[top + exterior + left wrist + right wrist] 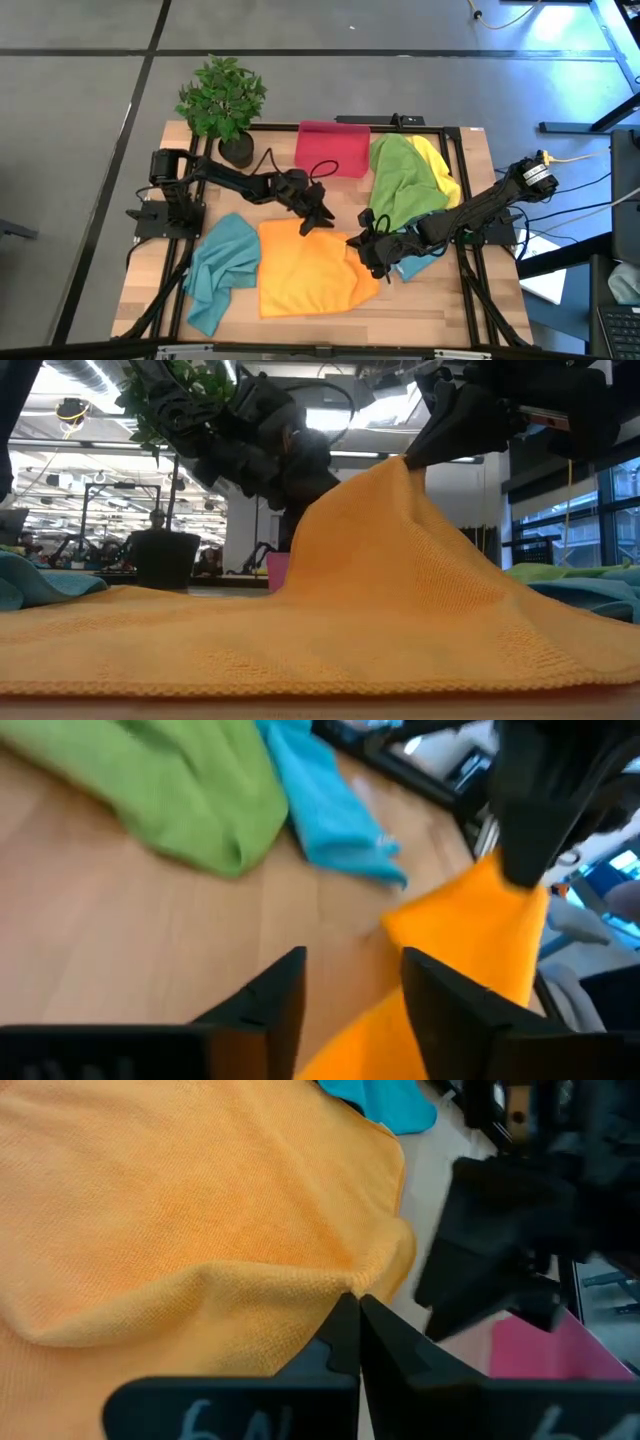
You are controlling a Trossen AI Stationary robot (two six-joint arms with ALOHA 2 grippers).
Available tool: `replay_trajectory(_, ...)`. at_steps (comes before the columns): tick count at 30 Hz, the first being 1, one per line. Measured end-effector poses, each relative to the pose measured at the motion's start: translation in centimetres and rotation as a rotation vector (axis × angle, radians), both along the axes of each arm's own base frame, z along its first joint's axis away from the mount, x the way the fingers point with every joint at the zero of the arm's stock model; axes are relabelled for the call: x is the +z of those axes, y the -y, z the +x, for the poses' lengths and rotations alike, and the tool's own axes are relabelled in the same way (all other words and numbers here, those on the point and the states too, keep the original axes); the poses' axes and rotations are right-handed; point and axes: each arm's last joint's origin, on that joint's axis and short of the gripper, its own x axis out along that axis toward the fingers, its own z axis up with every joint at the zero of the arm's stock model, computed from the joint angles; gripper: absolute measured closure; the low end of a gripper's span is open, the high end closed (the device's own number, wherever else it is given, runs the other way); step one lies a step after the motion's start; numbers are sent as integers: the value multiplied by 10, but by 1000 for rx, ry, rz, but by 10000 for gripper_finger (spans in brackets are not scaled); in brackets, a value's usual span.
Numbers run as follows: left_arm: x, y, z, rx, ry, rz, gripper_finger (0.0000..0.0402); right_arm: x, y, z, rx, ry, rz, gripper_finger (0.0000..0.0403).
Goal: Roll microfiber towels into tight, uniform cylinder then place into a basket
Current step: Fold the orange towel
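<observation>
No towel is rolled yet: teal towel [222, 268] near the counter's left edge, orange towel [305, 270] mid-counter under the left gripper [316, 219], jaws wide, right gripper [368, 247] pinching its corner; basket [333, 148] unfilled at the far edge

Both arms reaching in to table centre.
Left gripper [316, 219] jaws apart; right gripper [362, 243] pinched closed, raised.

Even overhead light gives soft shadows; ceiling strip lights [70, 380] glare in the low view, and the left wrist view is motion-blurred.
</observation>
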Motion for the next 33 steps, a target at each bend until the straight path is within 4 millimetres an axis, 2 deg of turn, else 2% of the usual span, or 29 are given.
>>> replay_trajectory(5,-2,5,-1,-51,-21,-33,179,0,0,0,0,0,0,401)
replay_trajectory(10,5,14,0,-199,40,-105,164,0,0,0,-5,1,6,401)
replay_trajectory(18,9,29,3,-249,83,-107,166,0,0,0,-7,1,9,402)
replay_trajectory(26,9,30,5,-121,77,-70,170,0,0,0,-7,3,9,401)
replay_trajectory(33,9,29,5,-87,77,-55,223,0,0,0,-7,6,11,400)
